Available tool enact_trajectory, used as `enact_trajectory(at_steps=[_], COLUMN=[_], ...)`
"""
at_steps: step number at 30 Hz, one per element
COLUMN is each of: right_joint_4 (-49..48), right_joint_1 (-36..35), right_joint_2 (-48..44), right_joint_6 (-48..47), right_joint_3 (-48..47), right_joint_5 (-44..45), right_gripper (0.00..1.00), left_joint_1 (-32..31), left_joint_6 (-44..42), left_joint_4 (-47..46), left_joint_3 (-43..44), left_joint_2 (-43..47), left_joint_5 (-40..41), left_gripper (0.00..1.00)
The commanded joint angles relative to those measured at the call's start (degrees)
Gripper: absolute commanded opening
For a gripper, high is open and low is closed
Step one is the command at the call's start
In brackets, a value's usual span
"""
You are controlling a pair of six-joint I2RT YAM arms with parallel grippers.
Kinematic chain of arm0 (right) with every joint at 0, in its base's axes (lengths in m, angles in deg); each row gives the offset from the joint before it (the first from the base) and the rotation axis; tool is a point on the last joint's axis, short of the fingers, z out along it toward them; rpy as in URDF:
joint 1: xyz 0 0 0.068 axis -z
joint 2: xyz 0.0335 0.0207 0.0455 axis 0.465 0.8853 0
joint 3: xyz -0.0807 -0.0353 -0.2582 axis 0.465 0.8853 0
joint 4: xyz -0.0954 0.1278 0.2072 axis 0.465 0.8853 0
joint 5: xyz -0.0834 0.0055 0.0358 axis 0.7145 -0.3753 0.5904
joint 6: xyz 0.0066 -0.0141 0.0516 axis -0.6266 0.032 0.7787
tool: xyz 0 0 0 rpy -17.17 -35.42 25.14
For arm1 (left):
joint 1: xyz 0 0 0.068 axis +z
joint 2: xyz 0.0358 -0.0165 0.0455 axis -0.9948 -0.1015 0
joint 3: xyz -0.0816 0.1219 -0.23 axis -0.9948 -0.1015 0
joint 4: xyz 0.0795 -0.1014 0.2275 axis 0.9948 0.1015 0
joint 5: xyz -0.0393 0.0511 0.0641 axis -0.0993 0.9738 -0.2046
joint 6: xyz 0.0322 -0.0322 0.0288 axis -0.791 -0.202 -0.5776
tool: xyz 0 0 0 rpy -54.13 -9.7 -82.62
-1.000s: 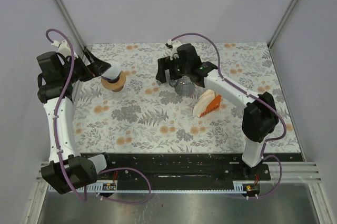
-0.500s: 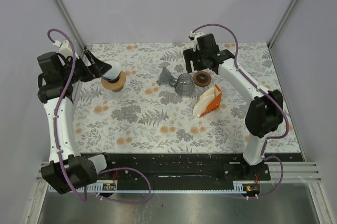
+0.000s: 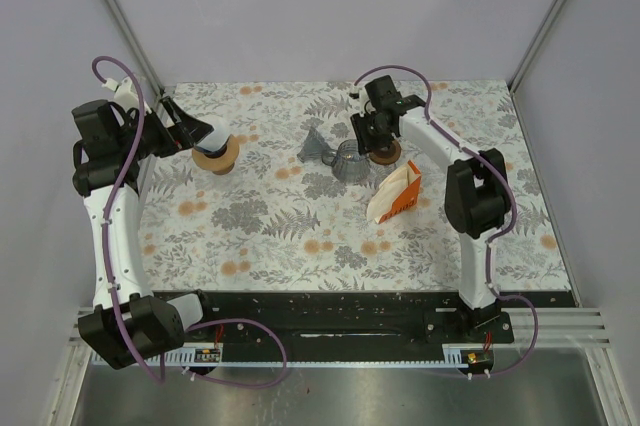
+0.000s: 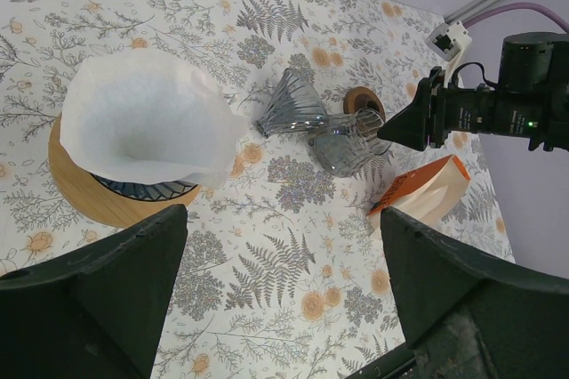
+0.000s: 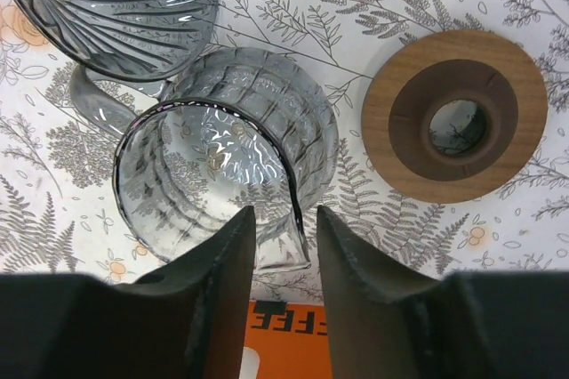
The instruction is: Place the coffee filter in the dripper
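Observation:
The white coffee filter (image 4: 142, 121) stands open in a dark ribbed dripper on a round wooden base (image 4: 84, 201), at the table's left (image 3: 215, 151). My left gripper (image 4: 283, 219) hovers open just left of it (image 3: 198, 136), with nothing between its fingers. A second ribbed glass dripper cone (image 5: 124, 5) lies on its side mid-table (image 3: 315, 146), beside a glass cup (image 5: 222, 157). My right gripper (image 5: 284, 219) hangs over that cup (image 3: 372, 141). Its jaws are narrowed but a gap remains, and the cup's rim runs through it.
A wooden ring (image 5: 453, 112) lies right of the glass cup (image 3: 385, 151). An orange and white filter packet (image 3: 395, 194) stands nearer the arms. The enclosure's walls and metal posts bound the patterned table (image 3: 280, 236).
My right arm swung off the glass cone towards the back right, then came down over the glass cup with its jaws narrowing. The left arm and the filter stayed put.

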Motion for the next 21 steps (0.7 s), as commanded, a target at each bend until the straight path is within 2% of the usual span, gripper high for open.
enact_trajectory(at_steps=[1, 4, 9, 13, 18, 21], right_joint_4=[0.69, 0.16, -0.72, -2.3, -2.13, -2.04], right_joint_1=[-0.36, -0.36, -0.62, -2.2, -9.13, -12.39], right_joint_2=[0.55, -0.15, -2.78, -6.21, -8.76, -8.07], right_joint_6=[-3.23, -4.63, -7.09, -10.51, -17.37, -17.99], right_joint_3=[-3.19, -1.7, 2.69, 7.0, 10.52, 9.91], right_joint_5=[-0.24, -2.79, -6.21, -9.73, -12.9, -13.69], right_gripper=[0.35, 0.19, 0.04, 0.02, 0.02, 0.02], left_joint_1=[0.38, 0.38, 0.38, 0.38, 0.38, 0.38], left_joint_6=[-1.0, -1.09, -1.09, -1.0, -0.83, -0.83], left_joint_4=[-2.05, -2.05, -2.05, -2.14, -2.32, -2.32], left_joint_3=[0.02, 0.02, 0.11, 0.2, 0.02, 0.02], left_joint_2=[0.54, 0.45, 0.36, 0.1, 0.1, 0.1], left_joint_5=[-1.65, -1.56, -1.56, -1.56, -1.74, -1.65], left_gripper=[0.93, 0.93, 0.93, 0.93, 0.93, 0.93])
